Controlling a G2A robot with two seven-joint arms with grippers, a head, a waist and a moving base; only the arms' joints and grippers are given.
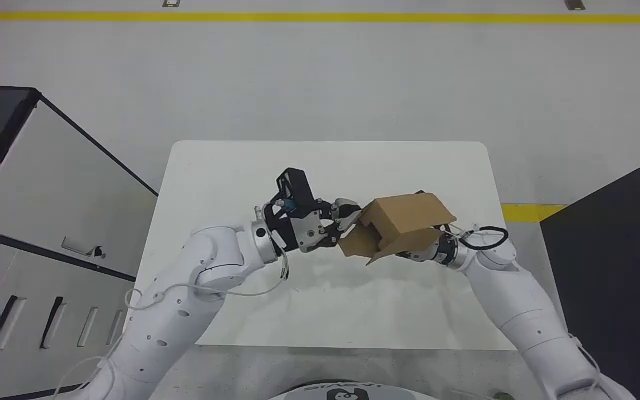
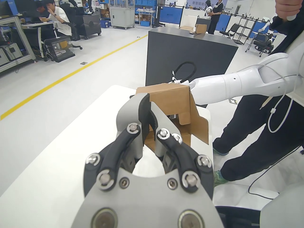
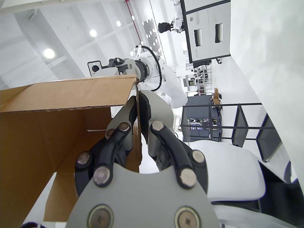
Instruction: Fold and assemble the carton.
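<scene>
Cardboard is up between both arms: the carton (image 1: pixel 405 218) hangs over the tabletop (image 1: pixel 250 180), a little right of its middle, and it seems lifted clear of the surface rather than resting on it.

The right jaws are closed on one of the carton's walls. In the right wrist view that wall runs edge-on between the two pads. The left jaws are drawn almost together at the carton's left side. Brown board shows in the narrow gap between them, so they look to be pinching a panel edge there, though the hold is less plain than on the right.

As for progress, the blank is no longer flat. The body has been opened into a squared sleeve with creased corners, and its top panel is level. The end facing the left arm is unclosed: a tabbed flap (image 2: pixel 199 129) sticks out to one side and the inside is visible past it. By my reading the shaping is roughly half done. What remains is folding in the end flaps, tucking the tab, and setting the finished box down.
</scene>
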